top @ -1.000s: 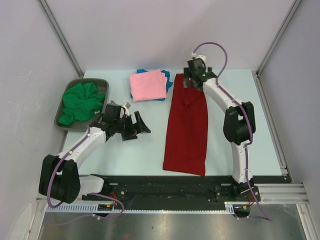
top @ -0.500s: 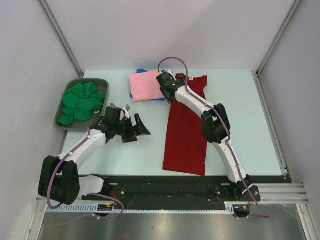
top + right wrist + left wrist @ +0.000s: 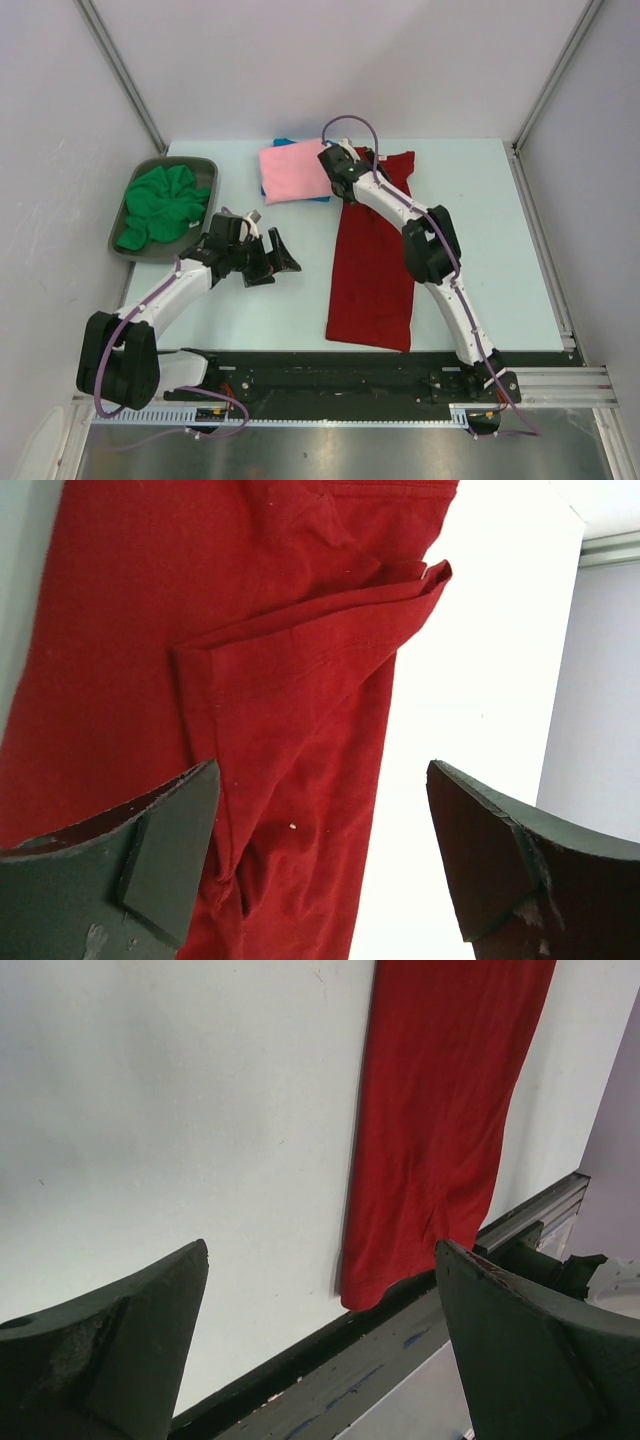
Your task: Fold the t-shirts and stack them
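Observation:
A dark red t-shirt [image 3: 372, 270] lies folded into a long strip down the middle of the table, one short sleeve [image 3: 400, 162] sticking out at its far right. My right gripper [image 3: 342, 180] hovers open over the shirt's far left corner, beside the pink pile. In the right wrist view its jaws [image 3: 320, 860] stand wide above red cloth [image 3: 290, 680] with a sleeve folded across, and hold nothing. My left gripper [image 3: 280, 258] is open above bare table, left of the red shirt [image 3: 440, 1130]. A folded pink t-shirt [image 3: 292, 170] rests on a blue one [image 3: 285, 142]. A crumpled green t-shirt [image 3: 160, 205] fills the tray.
The grey tray [image 3: 190, 160] sits at the table's far left edge. A black rail [image 3: 330, 372] with both arm bases runs along the near edge. Grey walls and slanted metal posts [image 3: 120, 70] enclose the table.
My right arm swung from the red shirt's far right side across to its far left corner, uncovering the right sleeve. The left arm stayed still.

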You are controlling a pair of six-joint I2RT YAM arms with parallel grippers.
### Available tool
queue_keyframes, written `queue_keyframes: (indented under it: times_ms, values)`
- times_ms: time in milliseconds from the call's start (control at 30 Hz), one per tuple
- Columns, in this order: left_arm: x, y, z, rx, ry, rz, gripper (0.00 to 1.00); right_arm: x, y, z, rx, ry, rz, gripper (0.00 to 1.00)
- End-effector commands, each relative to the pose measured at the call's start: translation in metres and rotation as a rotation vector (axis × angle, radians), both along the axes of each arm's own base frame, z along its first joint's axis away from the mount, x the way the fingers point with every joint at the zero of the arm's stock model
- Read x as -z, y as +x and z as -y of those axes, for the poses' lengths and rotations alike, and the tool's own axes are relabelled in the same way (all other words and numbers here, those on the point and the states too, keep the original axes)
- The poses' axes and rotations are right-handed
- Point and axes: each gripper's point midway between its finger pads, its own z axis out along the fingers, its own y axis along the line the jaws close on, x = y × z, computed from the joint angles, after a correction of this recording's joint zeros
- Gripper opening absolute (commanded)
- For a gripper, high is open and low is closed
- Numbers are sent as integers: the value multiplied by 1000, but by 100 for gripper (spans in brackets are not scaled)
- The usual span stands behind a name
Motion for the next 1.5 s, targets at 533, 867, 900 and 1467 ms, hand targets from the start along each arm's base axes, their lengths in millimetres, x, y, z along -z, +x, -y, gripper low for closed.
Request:
queue_keyframes:
  times_ms: [533, 867, 900, 1467]
  values:
    - [-5, 2, 2, 32, -21, 29, 100, 25, -10, -10, -36, -38, -56, 89]
    - [-3, 0, 1, 34, -11, 24, 100, 34, -8, 1, -11, -80, -61, 86]
    - [-3, 0, 1, 35, -10, 24, 100, 34, -7, 4, -3, -79, -60, 85]
    - [1, -1, -1, 37, -2, 20, 100, 0, 0, 50, 204, -102, 98, 78]
